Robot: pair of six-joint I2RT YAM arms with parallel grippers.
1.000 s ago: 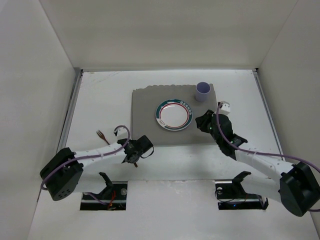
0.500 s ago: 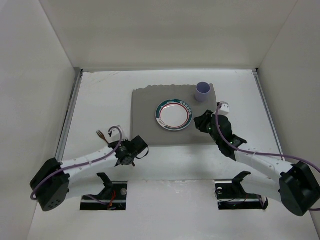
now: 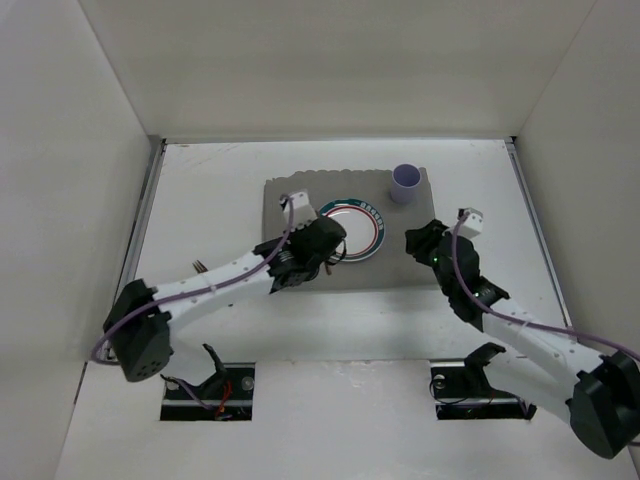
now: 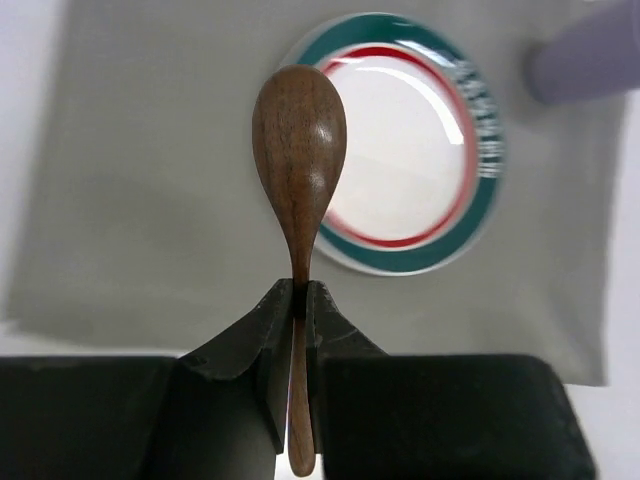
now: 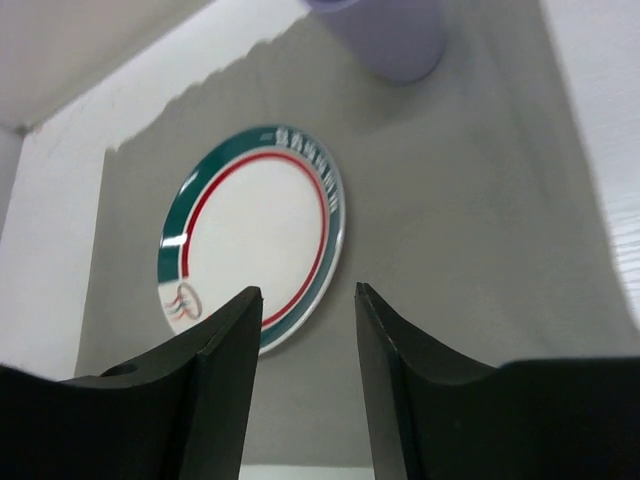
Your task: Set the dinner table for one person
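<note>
My left gripper (image 3: 316, 250) hangs over the grey placemat (image 3: 290, 215) at the left rim of the green-and-red rimmed plate (image 3: 358, 232). It is shut on the handle of a brown wooden spoon (image 4: 299, 135), whose bowl points ahead over the plate's left edge (image 4: 400, 140). In the left wrist view the fingers (image 4: 262, 325) pinch the handle. My right gripper (image 3: 424, 243) is open and empty, low over the placemat right of the plate (image 5: 250, 230). A lilac cup (image 3: 405, 182) stands at the placemat's far right corner. The white dinner table (image 3: 200, 190) carries everything.
A brown fork (image 3: 200, 266) lies on the table at the left, partly hidden by my left arm. The cup shows in the right wrist view (image 5: 385, 35) and the left wrist view (image 4: 590, 60). White walls close in three sides.
My left gripper has swung from the near left of the table, beside the fork, up and right over the placemat next to the plate. My right gripper has shifted slightly right.
</note>
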